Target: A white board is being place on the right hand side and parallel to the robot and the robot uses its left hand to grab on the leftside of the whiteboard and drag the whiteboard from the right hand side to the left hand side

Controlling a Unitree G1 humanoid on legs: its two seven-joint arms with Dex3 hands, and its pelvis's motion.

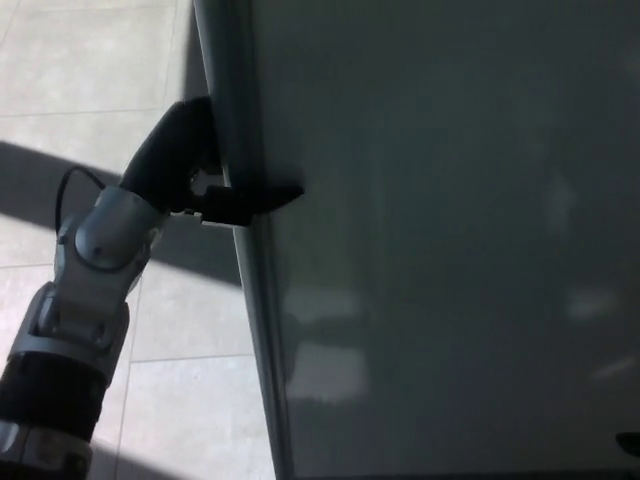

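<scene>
So the left hand point(195, 175) is clamping onto the left edge of the whiteboard point(450, 240), thumb poking out across the board face, fingers wrapping round the frame. The board is filling everything from 12 to 6 o'clock on the right, and the tiled floor point(90, 70) is showing at 9 to 11 o'clock

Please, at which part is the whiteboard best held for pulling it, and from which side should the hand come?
Probably the whiteboard's left edge frame, approached from the left. That frame is a narrow upright rail, thin enough to clamp. The left hand holds it this way now, one finger reaching onto the board face.
</scene>
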